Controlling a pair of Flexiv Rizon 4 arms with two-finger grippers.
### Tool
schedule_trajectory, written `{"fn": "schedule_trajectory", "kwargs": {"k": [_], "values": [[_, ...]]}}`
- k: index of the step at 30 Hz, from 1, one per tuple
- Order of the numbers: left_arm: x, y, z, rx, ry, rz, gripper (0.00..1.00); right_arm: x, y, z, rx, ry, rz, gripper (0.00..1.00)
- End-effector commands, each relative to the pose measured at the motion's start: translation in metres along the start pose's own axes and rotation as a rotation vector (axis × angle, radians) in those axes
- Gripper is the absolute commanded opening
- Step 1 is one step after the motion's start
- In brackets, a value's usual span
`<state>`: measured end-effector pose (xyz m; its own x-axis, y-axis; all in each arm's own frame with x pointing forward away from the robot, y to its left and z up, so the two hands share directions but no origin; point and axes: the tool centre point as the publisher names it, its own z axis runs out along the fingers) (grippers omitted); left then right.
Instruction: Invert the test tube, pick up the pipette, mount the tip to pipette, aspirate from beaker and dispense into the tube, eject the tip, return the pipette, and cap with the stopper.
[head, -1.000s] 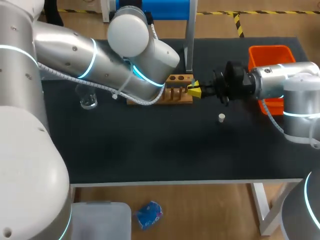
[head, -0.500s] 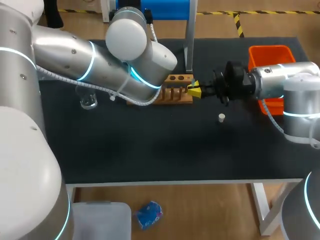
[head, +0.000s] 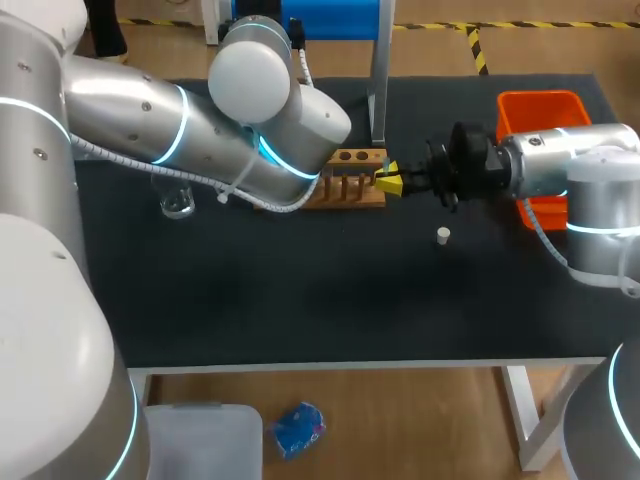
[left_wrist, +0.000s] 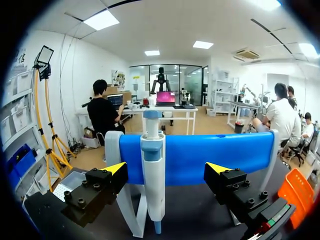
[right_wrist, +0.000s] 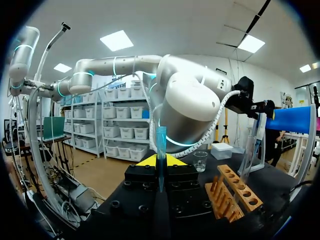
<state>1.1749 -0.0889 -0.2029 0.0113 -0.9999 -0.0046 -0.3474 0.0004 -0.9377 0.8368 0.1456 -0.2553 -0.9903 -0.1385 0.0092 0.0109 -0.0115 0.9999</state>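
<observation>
Where the stopper (head: 443, 235) lies, the tabletop (head: 300, 300) is black.

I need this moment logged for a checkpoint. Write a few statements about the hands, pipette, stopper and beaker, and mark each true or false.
1. The right hand is shut on a blue pipette tip. True.
2. The left hand grips the pipette. False: its fingers are open, and the pipette hangs on its blue stand ahead of them, untouched.
3. The white stopper lies in the orange bin. False: it lies on the table, apart from the bin.
4. The beaker stands on the table, on the left arm's side of the wooden rack. True.
</observation>
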Motion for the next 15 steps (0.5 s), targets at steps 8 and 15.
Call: {"fn": "schedule_trajectory", "kwargs": {"k": [8, 15], "values": [[-0.0005, 0.0020, 0.0071, 0.000, 0.003, 0.002, 1.00, 0.0009, 0.0001, -0.0006, 0.000, -0.002, -0.001, 0.00], [-0.0016, 0.0020, 0.0110, 0.001, 0.000, 0.001, 1.00, 0.0009, 0.0001, -0.0006, 0.000, -0.002, -0.001, 0.00]]}}
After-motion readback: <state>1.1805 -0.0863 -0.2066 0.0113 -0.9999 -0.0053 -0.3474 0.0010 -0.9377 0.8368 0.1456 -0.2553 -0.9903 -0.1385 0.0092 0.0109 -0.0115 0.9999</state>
